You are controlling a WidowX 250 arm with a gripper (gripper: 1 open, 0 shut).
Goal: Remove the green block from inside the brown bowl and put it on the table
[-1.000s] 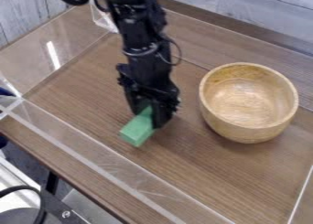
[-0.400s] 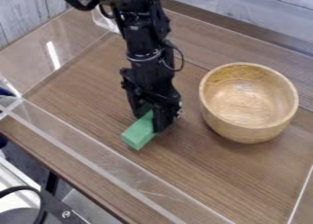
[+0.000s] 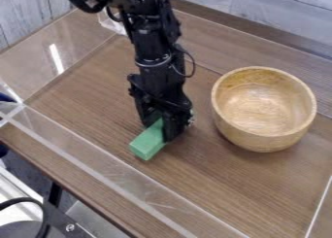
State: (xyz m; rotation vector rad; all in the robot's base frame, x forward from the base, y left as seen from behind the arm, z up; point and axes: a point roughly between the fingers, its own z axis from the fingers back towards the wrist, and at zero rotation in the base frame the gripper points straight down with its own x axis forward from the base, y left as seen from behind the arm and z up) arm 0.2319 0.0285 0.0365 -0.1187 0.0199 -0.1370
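The green block (image 3: pixel 147 142) is a small bright green bar lying low over the table (image 3: pixel 91 96), left of the brown bowl (image 3: pixel 265 108). My gripper (image 3: pixel 161 127) comes down from above and is shut on the block's upper end, its black fingers on either side of it. Whether the block's lower end touches the wood I cannot tell. The round tan wooden bowl stands upright at the right with nothing visible inside it.
Low clear acrylic walls (image 3: pixel 78 150) edge the tabletop along the front and left. The black arm (image 3: pixel 146 28) rises toward the top left. A dark stand and cables (image 3: pixel 26 218) sit below the table's front left corner.
The gripper with the green block has shifted very slightly lower and to the right. The bowl has stayed put.
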